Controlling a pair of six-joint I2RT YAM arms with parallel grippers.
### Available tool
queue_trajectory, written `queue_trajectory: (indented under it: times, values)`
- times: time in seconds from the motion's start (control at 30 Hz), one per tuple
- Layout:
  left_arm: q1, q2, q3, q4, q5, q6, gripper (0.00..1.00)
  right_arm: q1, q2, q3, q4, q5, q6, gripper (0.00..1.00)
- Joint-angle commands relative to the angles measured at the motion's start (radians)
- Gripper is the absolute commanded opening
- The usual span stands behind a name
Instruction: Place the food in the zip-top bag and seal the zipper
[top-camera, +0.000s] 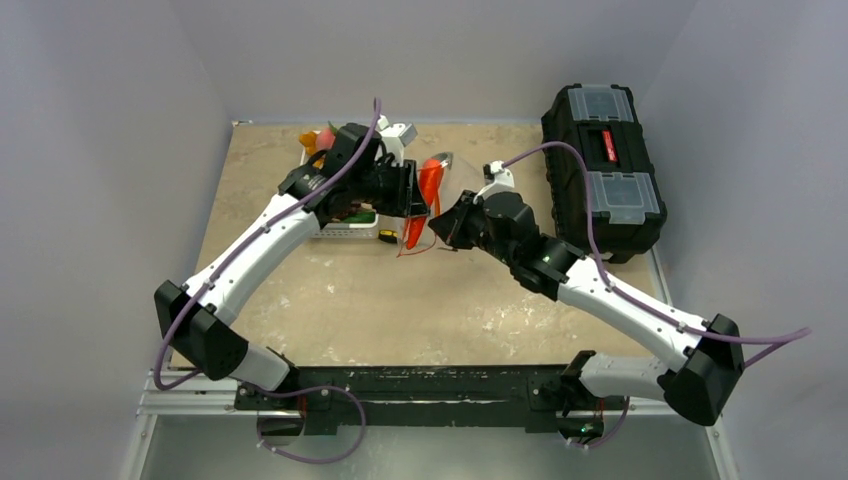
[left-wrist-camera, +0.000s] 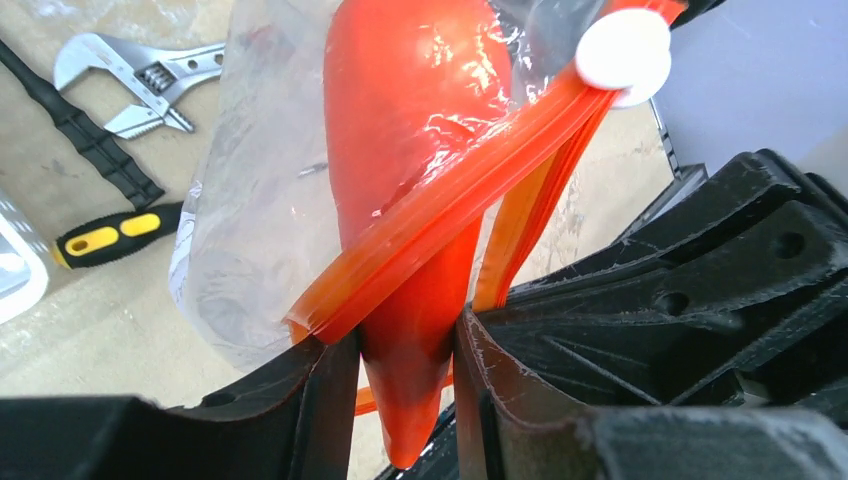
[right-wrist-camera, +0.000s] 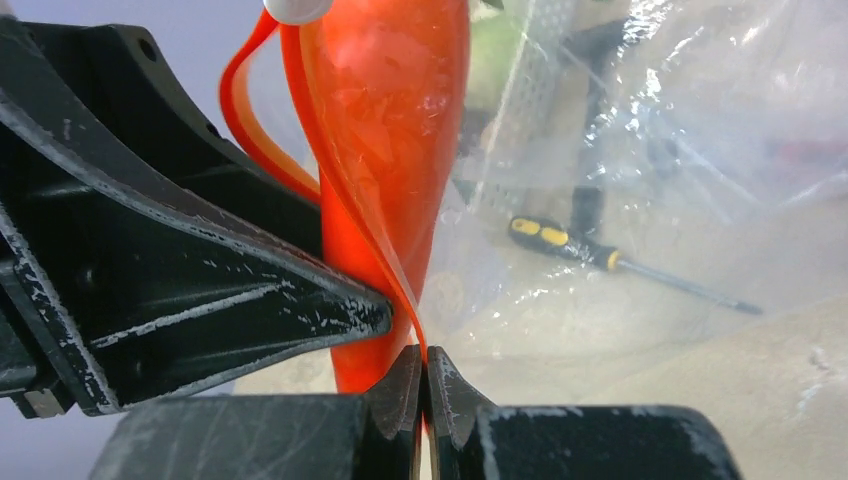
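I see my left end effector (left-wrist-camera: 405, 345) clamped on the narrow tip of the carrot (left-wrist-camera: 410, 120). My right end effector (right-wrist-camera: 423, 380), closed tight, pinches the zip-top bag (right-wrist-camera: 660, 130) at its zipper (left-wrist-camera: 450, 210).

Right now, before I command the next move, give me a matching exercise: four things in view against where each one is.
Things:
1 carrot
2 zip-top bag
3 wrench
4 toolbox

Places:
A pinched in right end effector
B lying flat on table
C gripped by left end effector
D closed, at far right

Pairs: 1-C, 2-A, 3-B, 4-D.
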Motion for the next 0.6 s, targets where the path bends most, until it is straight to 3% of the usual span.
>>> queue_trajectory:
  times: [0.0,0.1,0.23,0.57]
  values:
    - [0.0,-0.054,-0.047,0.146,-0.062,-0.019,0.0,0.004,0.005,0.056,0.016,-0.101,0.106,0.0]
    - [-0.002,-0.061,-0.06,0.15,-0.092,-0.024,0.0,0.004,0.008,0.072,0.015,-0.118,0.141,0.0]
    - [-0.003,-0.061,-0.051,0.135,-0.111,-0.006,0.1,-0.005,0.012,0.076,0.024,-0.138,0.177,0.0]
    - [-0.003,-0.072,-0.031,0.117,-0.065,0.038,0.56,-0.045,0.003,0.097,-0.047,-0.095,0.125,0.0]
